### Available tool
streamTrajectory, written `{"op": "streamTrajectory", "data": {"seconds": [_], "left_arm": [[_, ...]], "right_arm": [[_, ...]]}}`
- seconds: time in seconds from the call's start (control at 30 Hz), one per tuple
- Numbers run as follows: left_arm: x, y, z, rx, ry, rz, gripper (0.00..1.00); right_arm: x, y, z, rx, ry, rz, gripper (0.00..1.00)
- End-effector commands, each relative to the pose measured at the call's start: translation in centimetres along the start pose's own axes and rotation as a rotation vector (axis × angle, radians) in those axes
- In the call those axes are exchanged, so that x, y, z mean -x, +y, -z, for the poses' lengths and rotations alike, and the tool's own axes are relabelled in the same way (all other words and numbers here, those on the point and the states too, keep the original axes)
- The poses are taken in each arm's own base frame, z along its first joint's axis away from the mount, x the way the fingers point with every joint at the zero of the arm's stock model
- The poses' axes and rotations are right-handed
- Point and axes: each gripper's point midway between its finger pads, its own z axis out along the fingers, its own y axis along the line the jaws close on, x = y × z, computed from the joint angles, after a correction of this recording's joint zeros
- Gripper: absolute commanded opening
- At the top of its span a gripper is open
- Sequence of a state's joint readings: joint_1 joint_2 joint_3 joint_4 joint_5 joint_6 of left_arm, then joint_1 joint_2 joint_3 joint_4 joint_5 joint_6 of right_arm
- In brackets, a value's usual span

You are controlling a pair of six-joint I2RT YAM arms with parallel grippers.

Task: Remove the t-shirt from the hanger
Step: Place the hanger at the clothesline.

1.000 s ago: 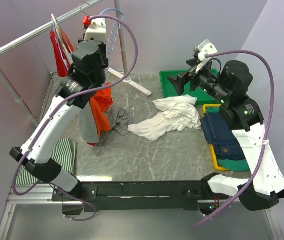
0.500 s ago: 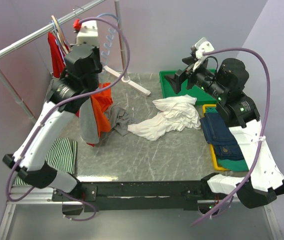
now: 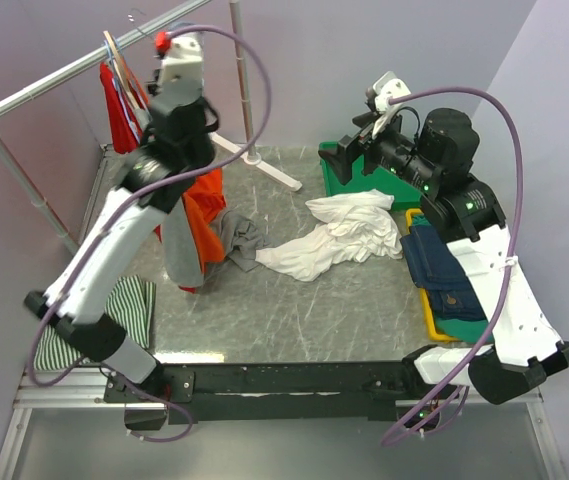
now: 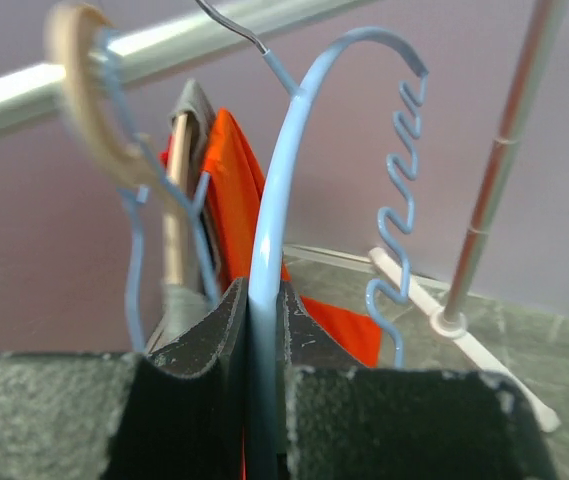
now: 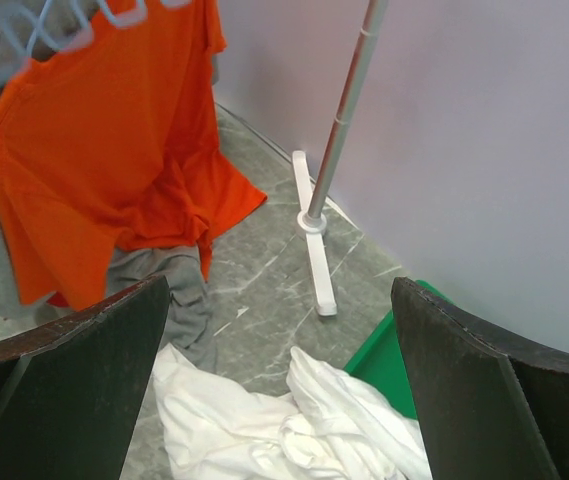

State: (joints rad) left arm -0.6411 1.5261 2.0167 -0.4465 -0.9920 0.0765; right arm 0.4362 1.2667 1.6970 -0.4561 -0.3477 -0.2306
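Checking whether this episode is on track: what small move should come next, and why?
Probably set the blue hanger on the rail and open the left gripper. The left gripper is shut on the blue hanger, the t-shirt seems to hang apart from it, and the right gripper is open, empty and facing the t-shirt.

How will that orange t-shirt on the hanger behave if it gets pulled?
Probably floppy: the orange t-shirt hangs in loose folds, its lower part spread on the table. It may snag on its own hanger.
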Motion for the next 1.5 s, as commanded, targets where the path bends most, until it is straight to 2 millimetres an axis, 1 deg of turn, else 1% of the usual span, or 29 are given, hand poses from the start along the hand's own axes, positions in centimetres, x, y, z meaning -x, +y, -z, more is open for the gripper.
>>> {"op": "streamTrajectory", "data": {"seconds": [0.0,0.03,0.07,0.1,0.13,0.17,0.2,0.23,0.37,0.5,0.63,0.67,0.73,0.77,0.8,0.83,0.87,0.9,0.93,0.97,1.0,1.07,1.1,1.17,1.2,1.27,1.37,1.43,1.47], "left_arm": [[1.1,0.6,-1.4,0.165,-0.042,0.008,0.01],[0.7,0.2,-1.8,0.178,-0.038,-0.016,0.01],[1.1,0.5,-1.9,0.211,-0.05,0.012,0.01],[1.1,0.6,-2.0,0.229,-0.051,-0.012,0.01],[0.7,0.1,-2.4,0.239,-0.05,-0.026,0.01],[0.5,0.2,-2.5,0.259,-0.047,-0.031,0.01],[0.8,0.2,-2.5,0.27,-0.058,-0.03,0.01],[0.6,0.0,-2.7,0.277,-0.058,-0.033,0.01],[0.2,-0.1,-3.2,0.303,-0.061,-0.037,0.01],[0.2,-0.1,-3.8,0.294,-0.065,-0.029,0.01],[-0.8,-1.2,-4.1,0.229,-0.048,-0.039,0.01],[-1.5,-1.6,-4.1,0.207,-0.029,-0.067,0.01],[-1.9,-1.8,-3.9,0.175,-0.021,-0.053,0.07],[-2.5,-2.0,-3.8,0.155,-0.003,-0.077,0.16],[-2.6,-2.1,-3.7,0.14,0.001,-0.06,0.23],[-2.3,-2.1,-3.3,0.111,-0.003,-0.048,0.36],[-2.3,-2.2,-3.2,0.095,0.002,-0.049,0.53],[-2.4,-2.3,-2.9,0.078,0.009,-0.043,0.58],[-2.0,-2.2,-2.6,0.062,0.006,-0.029,0.62],[-1.4,-2.2,-2.3,0.042,-0.001,-0.013,0.73],[-1.4,-2.2,-2.1,0.032,0.004,-0.012,0.78],[-0.2,-2.1,-1.1,0.01,-0.014,0.005,0.87],[0.9,-1.5,-0.5,0.008,-0.037,0.014,0.9],[1.6,-1.6,0.7,-0.011,-0.052,0.019,0.96],[2.4,-1.1,1.3,-0.018,-0.064,0.038,0.97],[3.1,-1.1,2.3,-0.054,-0.069,0.064,0.99],[4.3,-0.3,3.6,-0.101,-0.067,0.137,0.99],[5.1,0.9,4.3,-0.097,-0.06,0.225,0.99],[4.5,1.7,4.7,-0.08,-0.035,0.212,0.99]], "right_arm": [[3.6,-0.3,1.4,-0.027,-0.094,0.054,1.0],[3.7,-0.4,1.5,-0.029,-0.095,0.059,1.0],[3.7,-0.4,1.5,-0.031,-0.095,0.062,1.0],[3.6,-0.4,1.5,-0.03,-0.089,0.063,1.0],[4.1,-0.4,1.6,-0.03,-0.096,0.069,1.0],[4.0,-0.4,1.5,-0.028,-0.091,0.072,1.0],[3.7,-0.5,1.2,-0.025,-0.079,0.068,1.0],[4.2,-0.5,1.4,-0.025,-0.087,0.07,1.0],[4.3,-0.4,0.8,-0.012,-0.085,0.071,1.0],[4.4,-0.4,0.5,-0.001,-0.084,0.072,1.0],[4.0,-0.5,-0.1,0.0,-0.073,0.068,1.0],[3.9,-0.4,-0.1,0.0,-0.07,0.064,1.0],[3.6,-0.7,-0.4,-0.011,-0.058,0.058,1.0],[3.5,-0.8,-0.5,-0.013,-0.055,0.053,1.0],[3.3,-0.7,-0.7,-0.009,-0.047,0.048,1.0],[3.2,-0.7,-0.9,-0.011,-0.044,0.042,1.0],[3.2,-0.7,-0.9,-0.01,-0.042,0.035,1.0],[3.2,-0.7,-1.2,-0.007,-0.04,0.027,1.0],[3.3,-0.7,-1.2,-0.007,-0.043,0.019,1.0],[3.0,-0.7,-1.7,-0.006,-0.033,-0.004,1.0],[3.3,-0.8,-1.7,-0.013,-0.037,-0.015,1.0],[3.0,-1.4,-2.4,-0.041,-0.023,-0.064,1.0],[3.1,-1.5,-2.5,-0.051,-0.021,-0.079,1.0],[2.5,-2.1,-3.3,-0.074,0.002,-0.114,1.0],[2.4,-2.2,-3.4,-0.081,0.011,-0.124,1.0],[1.8,-2.4,-4.1,-0.09,0.025,-0.147,1.0],[1.2,-1.9,-4.5,-0.076,0.028,-0.17,1.0],[0.1,-1.4,-4.9,-0.07,0.03,-0.183,1.0],[0.5,-0.8,-4.4,-0.058,0.009,-0.182,1.0]]}}
